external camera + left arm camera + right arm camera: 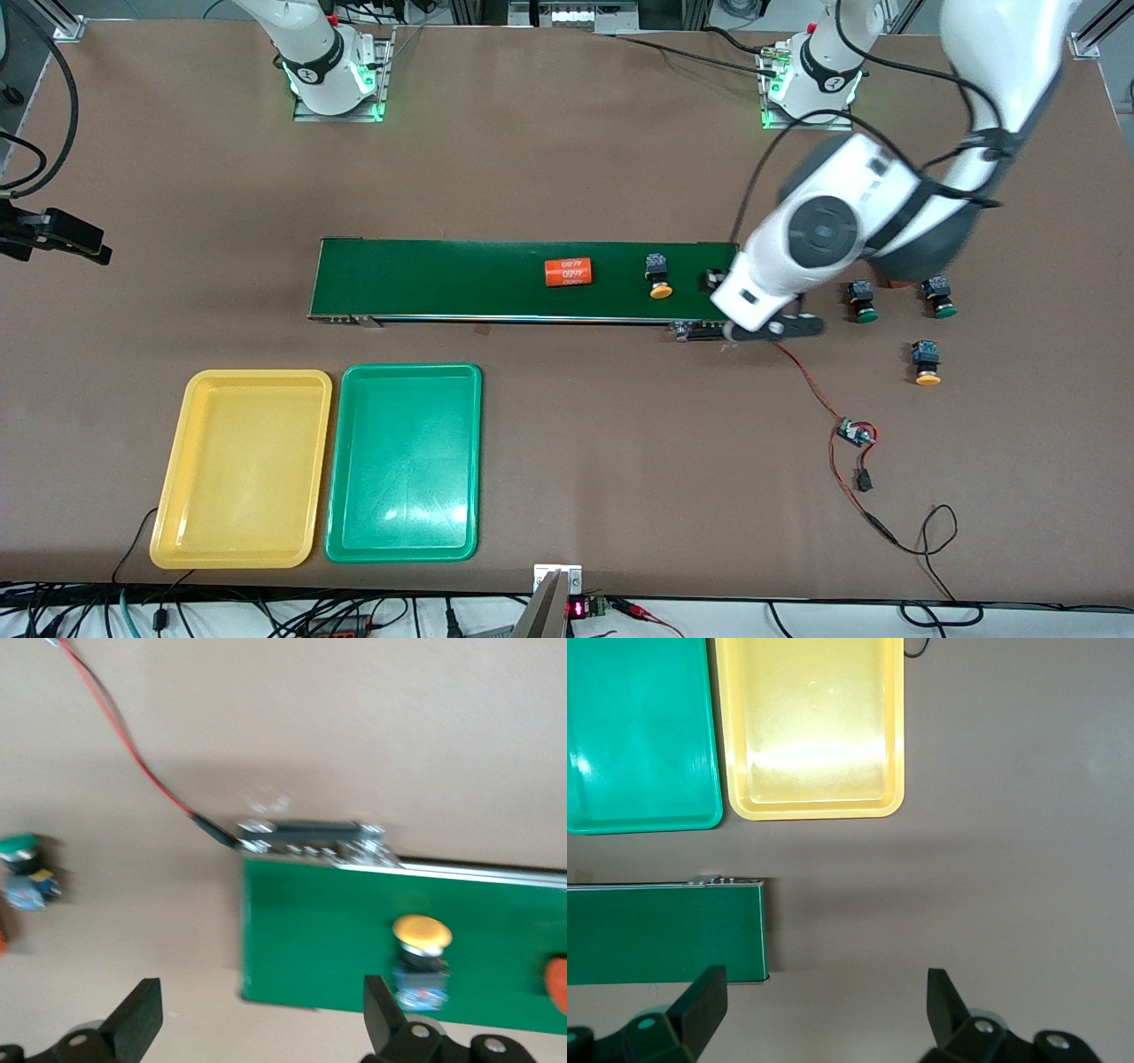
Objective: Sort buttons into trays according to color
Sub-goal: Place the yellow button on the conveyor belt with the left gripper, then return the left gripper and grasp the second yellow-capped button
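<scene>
1. The long dark-green conveyor belt (523,279) carries an orange-capped button (658,275) and an orange printed cylinder (568,272).
2. The yellow plastic tray (241,468) and green plastic tray (406,462), both shallow with rounded corners, lie nearer the front camera.
3. The left gripper (257,1019) hangs released over the belt's end; that button sits beside one finger (381,1010).
4. The right gripper (824,1014), seen at the front view's left edge, stands released over bare table.
5. Two green-capped buttons (861,301) (939,297) and another orange-capped button (927,362) rest off the belt, toward the left arm's end.

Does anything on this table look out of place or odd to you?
One thing: an orange cylinder with white print lies on its side on the conveyor belt, near an orange-yellow button. It matches none of the buttons. Both trays, yellow and green, hold nothing yet. Nothing looks spilled or damaged.
</scene>
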You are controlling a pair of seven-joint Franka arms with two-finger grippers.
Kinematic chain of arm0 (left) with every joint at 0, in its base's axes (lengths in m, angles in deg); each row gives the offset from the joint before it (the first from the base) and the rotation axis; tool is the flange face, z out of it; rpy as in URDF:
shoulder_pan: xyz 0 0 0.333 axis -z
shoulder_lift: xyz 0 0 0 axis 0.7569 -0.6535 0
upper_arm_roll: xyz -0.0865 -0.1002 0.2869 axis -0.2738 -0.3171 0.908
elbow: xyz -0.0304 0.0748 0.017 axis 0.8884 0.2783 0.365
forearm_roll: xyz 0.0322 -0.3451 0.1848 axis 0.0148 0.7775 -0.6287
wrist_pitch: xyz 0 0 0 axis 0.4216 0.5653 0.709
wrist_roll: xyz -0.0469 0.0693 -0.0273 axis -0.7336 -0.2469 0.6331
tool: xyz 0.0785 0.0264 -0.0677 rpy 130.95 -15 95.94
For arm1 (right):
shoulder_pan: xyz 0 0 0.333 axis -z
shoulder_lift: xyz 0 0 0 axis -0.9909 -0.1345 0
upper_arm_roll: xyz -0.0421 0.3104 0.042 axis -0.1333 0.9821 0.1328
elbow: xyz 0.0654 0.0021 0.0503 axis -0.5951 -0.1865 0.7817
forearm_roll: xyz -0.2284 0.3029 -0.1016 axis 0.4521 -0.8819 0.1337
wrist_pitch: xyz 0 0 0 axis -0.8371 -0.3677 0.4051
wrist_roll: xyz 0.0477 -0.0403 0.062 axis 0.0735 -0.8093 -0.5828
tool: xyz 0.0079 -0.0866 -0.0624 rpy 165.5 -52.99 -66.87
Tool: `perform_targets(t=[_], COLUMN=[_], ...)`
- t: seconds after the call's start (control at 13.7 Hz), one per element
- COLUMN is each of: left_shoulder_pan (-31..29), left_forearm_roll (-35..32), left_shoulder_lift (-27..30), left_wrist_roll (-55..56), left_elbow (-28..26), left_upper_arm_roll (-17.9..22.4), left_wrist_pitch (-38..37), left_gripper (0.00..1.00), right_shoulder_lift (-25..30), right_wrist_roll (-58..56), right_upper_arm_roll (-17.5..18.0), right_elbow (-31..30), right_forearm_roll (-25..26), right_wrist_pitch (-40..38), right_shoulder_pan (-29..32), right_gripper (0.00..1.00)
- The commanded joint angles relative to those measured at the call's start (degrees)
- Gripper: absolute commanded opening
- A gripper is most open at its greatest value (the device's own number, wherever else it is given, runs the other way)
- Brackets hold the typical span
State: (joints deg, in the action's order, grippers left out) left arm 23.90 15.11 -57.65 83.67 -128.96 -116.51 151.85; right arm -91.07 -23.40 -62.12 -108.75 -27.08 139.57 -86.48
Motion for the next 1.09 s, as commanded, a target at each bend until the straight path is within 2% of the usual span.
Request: perform_targets(t=[0.0,0.15,0.36,0.66,0.87,1.02], left_shoulder_pan=[-6.07,-6.17,-6.61,-8.18,-14.51,-16.01], left_forearm_roll=[-3.97,-10.55,-18.39,-19.64,-19.47,-18.94], left_shoulder_lift=[-2.09,-3.94,-5.79,-7.46,-11.76,-12.91], left_wrist_roll=[-10.3,-12.79,-15.42,-27.88,-37.03,-38.2], left_elbow=[0.41,0.32,0.06,-0.12,-0.47,-1.08], left_upper_arm_roll=[2.0,7.7,12.11,19.93,20.12,20.12], left_wrist_pitch=[-0.61,-0.34,2.54,13.24,22.58,22.86], left_gripper=[1.0,1.0,1.0,1.0,1.0,1.0], right_shoulder_lift=[0.8,0.71,0.62,1.23,2.2,2.2], right_wrist_roll=[0.67,0.67,0.67,0.67,0.67,0.67], right_upper_arm_roll=[0.12,0.12,0.12,0.03,0.38,0.56], right_elbow=[-1.01,-1.01,-1.8,-2.15,-2.33,-2.33], right_forearm_roll=[-0.6,-0.6,-0.6,-0.6,-0.6,-0.6], right_wrist_pitch=[1.16,1.52,2.92,1.96,0.12,0.2], right_shoulder_pan=[0.08,-0.01,0.25,0.43,-0.27,-0.45], right_gripper=[1.0,1.0,1.0,1.0,1.0,1.0])
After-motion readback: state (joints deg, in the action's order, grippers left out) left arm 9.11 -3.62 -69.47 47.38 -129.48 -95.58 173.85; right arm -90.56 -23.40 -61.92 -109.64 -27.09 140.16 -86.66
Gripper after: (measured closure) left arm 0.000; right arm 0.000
